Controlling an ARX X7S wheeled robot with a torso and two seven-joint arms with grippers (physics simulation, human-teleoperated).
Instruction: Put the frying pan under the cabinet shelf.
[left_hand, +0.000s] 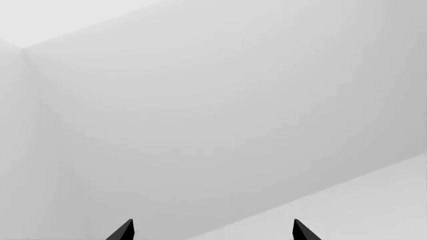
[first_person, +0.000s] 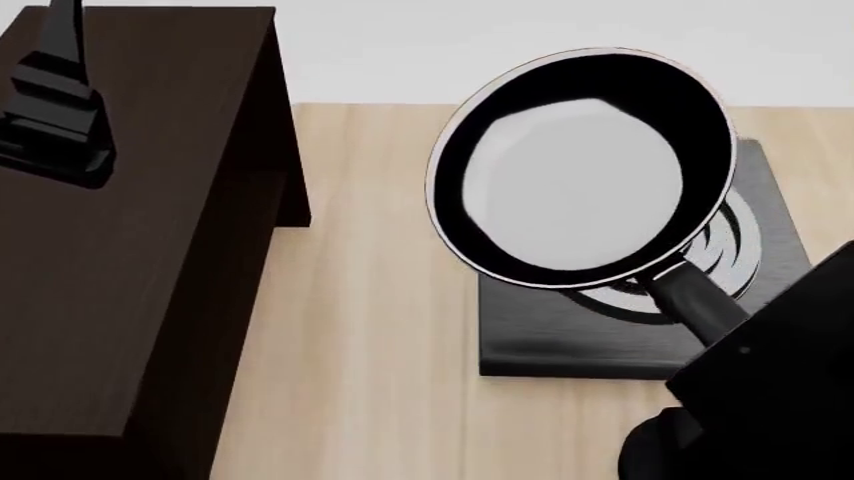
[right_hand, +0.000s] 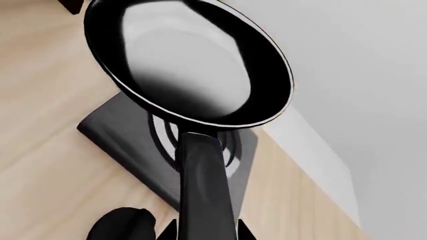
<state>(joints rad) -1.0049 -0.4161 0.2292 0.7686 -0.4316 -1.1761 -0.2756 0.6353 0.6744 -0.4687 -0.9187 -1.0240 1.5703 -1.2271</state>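
The frying pan (first_person: 581, 170) hangs tilted above the burner plate (first_person: 747, 330), its handle clamped in my right hand (right_hand: 205, 232). The cabinet shelf (first_person: 134, 230) stands well apart. My left hand (left_hand: 212, 231) is spread, holding nothing.

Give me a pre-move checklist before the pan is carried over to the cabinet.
1. Grip: right gripper closed around the handle of the frying pan; ok.
2. Lift: in the right wrist view the pan hangs above the burner plate, off its rings; ok.
3. Pan level: tilted in the head view; not ok if it must go in flat.
4. Path: bare wooden table between the burner plate and the cabinet shelf; ok.
5. Space under the cabinet shelf: only its top and side panel show; cannot tell.
6. Left gripper: open, facing blank wall, away from the pan; ok.
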